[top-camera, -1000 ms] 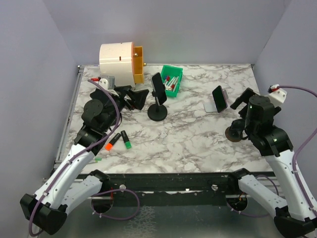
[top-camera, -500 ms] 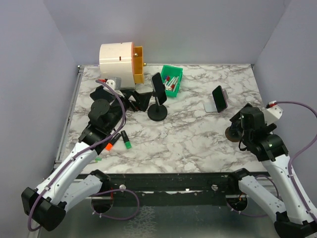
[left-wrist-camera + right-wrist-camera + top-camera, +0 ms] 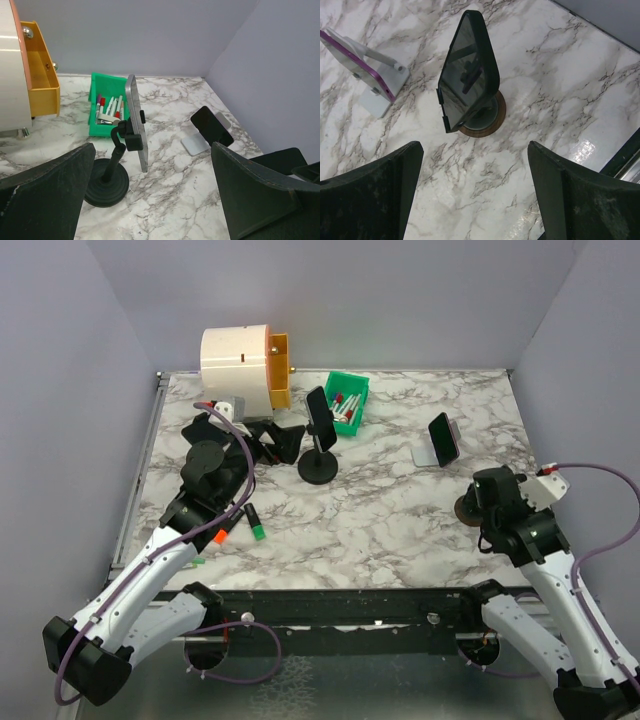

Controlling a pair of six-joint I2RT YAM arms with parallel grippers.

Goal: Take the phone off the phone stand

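Observation:
A silver-edged phone (image 3: 136,122) is clamped upright in a black gooseneck stand (image 3: 106,186) left of centre, and also shows in the top view (image 3: 319,412). My left gripper (image 3: 152,200) is open and empty, just left of this stand and facing it. A second dark phone (image 3: 469,67) leans on a round brown-based stand (image 3: 487,122). My right gripper (image 3: 480,200) is open and empty, above and just short of it. A third, purple-edged phone (image 3: 357,57) leans on a white stand (image 3: 382,87).
A green bin (image 3: 349,400) of markers stands behind the black stand. A cream drawer unit (image 3: 236,364) with an open yellow drawer (image 3: 42,90) is at the back left. Loose markers (image 3: 255,523) lie near the left arm. Walls enclose three sides.
My right arm has pulled back toward the near edge and now looks down on the round-based stand. My left gripper has barely moved. No phone has moved.

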